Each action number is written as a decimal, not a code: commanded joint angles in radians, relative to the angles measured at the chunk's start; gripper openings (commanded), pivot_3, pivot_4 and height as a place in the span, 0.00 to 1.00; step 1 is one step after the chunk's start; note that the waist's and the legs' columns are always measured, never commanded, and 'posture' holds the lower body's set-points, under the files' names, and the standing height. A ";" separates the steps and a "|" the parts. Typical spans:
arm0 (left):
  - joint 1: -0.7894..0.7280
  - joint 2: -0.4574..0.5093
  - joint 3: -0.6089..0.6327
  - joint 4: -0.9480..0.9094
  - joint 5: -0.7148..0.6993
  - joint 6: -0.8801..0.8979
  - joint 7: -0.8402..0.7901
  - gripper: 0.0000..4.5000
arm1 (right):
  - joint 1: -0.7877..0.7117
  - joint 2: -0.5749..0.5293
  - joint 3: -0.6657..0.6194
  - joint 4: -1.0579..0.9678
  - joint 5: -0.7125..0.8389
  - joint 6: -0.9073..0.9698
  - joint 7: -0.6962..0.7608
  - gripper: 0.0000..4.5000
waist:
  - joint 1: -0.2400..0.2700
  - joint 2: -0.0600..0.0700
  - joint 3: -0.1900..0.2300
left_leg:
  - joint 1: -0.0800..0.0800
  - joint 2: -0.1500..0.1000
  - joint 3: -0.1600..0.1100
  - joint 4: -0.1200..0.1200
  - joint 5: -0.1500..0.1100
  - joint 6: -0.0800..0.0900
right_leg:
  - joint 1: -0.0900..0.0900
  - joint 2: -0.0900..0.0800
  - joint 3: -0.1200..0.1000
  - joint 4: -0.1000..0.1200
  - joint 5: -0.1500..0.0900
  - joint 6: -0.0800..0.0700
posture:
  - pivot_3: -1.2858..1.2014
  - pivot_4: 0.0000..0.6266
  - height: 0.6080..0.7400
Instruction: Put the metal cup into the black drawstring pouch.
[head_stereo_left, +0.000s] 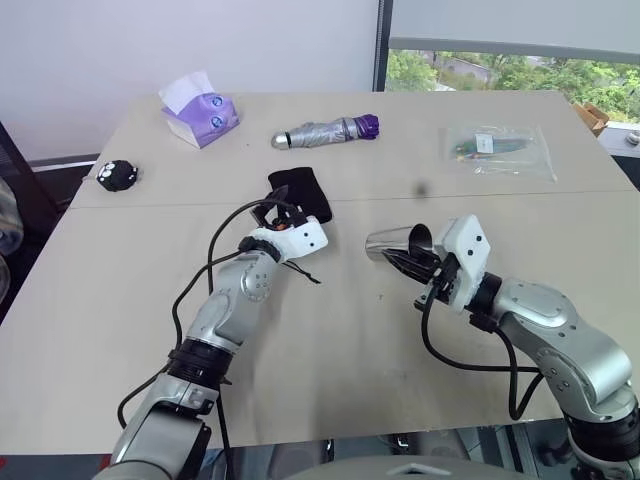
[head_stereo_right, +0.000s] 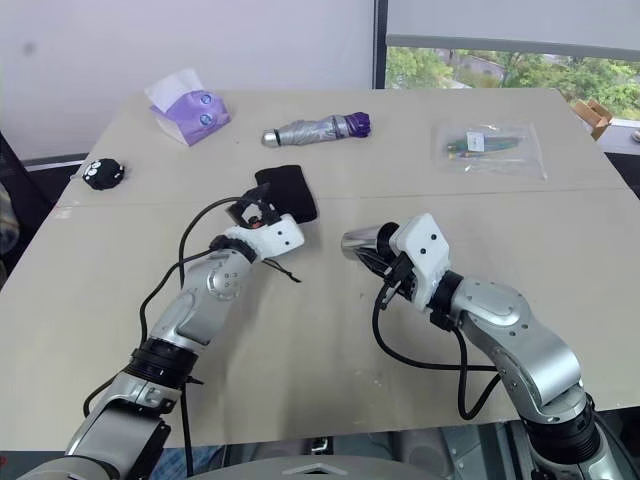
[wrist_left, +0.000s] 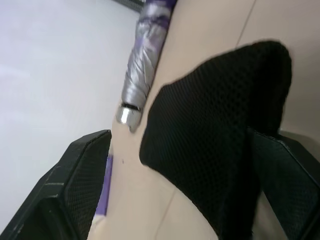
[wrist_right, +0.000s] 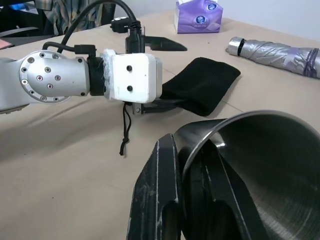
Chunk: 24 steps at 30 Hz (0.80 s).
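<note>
Left of centre in the head view, the wide-open left gripper (head_stereo_left: 282, 207) straddles the soft black mesh drawstring pouch (head_stereo_left: 300, 190); at right, the right gripper (head_stereo_left: 405, 262) pinches the shiny steel cup's (head_stereo_left: 392, 243) rim. Closing on both fabric layers could seal the pouch mouth.

We seem to be in an office or lab room: a pale table (head_stereo_left: 330, 330) set by a plain white wall (head_stereo_left: 150, 50), with a window (head_stereo_left: 520, 70) at two o'clock showing trees under a roller blind (head_stereo_left: 510, 20)
</note>
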 joint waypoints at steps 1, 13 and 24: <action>0.016 -0.005 0.041 -0.027 -0.004 0.044 0.029 0.99 | -0.011 -0.007 -0.015 -0.047 0.013 -0.009 0.004 0.00 | 0.000 0.000 0.000 | 0.000 0.000 0.000 0.000 0.000 0.000 | 0.000 0.000 0.000 0.000 0.000 0.000 | 0.52 0.24 1.00; 0.035 -0.026 0.065 0.030 -0.098 0.067 0.004 0.72 | -0.024 -0.003 -0.005 -0.033 0.013 -0.013 0.005 0.00 | -0.003 0.000 0.000 | 0.001 0.001 0.000 0.000 0.000 0.000 | 0.000 0.000 0.001 0.000 0.000 0.000 | 0.52 0.24 1.00; -0.054 -0.073 0.126 0.118 -0.295 0.081 -0.116 0.02 | -0.037 0.004 -0.003 -0.018 -0.010 -0.027 -0.007 0.00 | 0.009 0.002 -0.005 | 0.003 0.000 0.000 0.001 0.000 0.000 | 0.002 -0.001 0.000 0.001 0.000 0.000 | 0.52 0.24 1.00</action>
